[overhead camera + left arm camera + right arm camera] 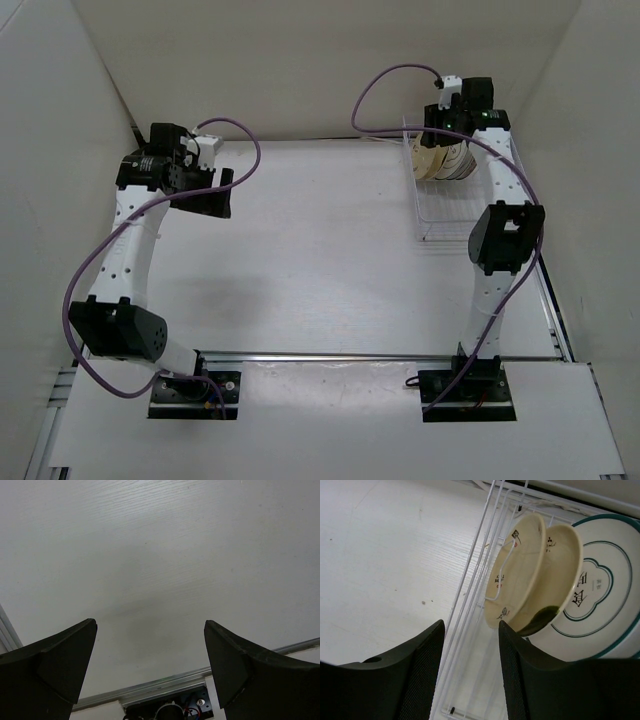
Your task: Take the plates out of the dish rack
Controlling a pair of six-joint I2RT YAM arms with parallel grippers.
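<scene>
The dish rack (pixel 440 225), a white wire rack (pixel 470 580), stands at the far right of the table. Several plates stand upright at its far end (pixel 447 160). They include a tan one with small dark marks (pixel 515 575), a tan one with a dark green spot (pixel 555 580) and a white one with dark rings (pixel 605 595). My right gripper (pixel 470 625) hangs over them (pixel 462 125), jaws partly apart with only the rack's side wires showing between them. Its right fingertip sits close to the front tan plate's rim. My left gripper (pixel 215 190) hovers wide open over bare table (pixel 150 625).
White walls close in the table at the back and both sides. A metal rail (pixel 380 355) runs across the near edge by the arm bases. The rack's near half (pixel 445 215) holds no plates. Purple cables (pixel 390 85) loop above both wrists.
</scene>
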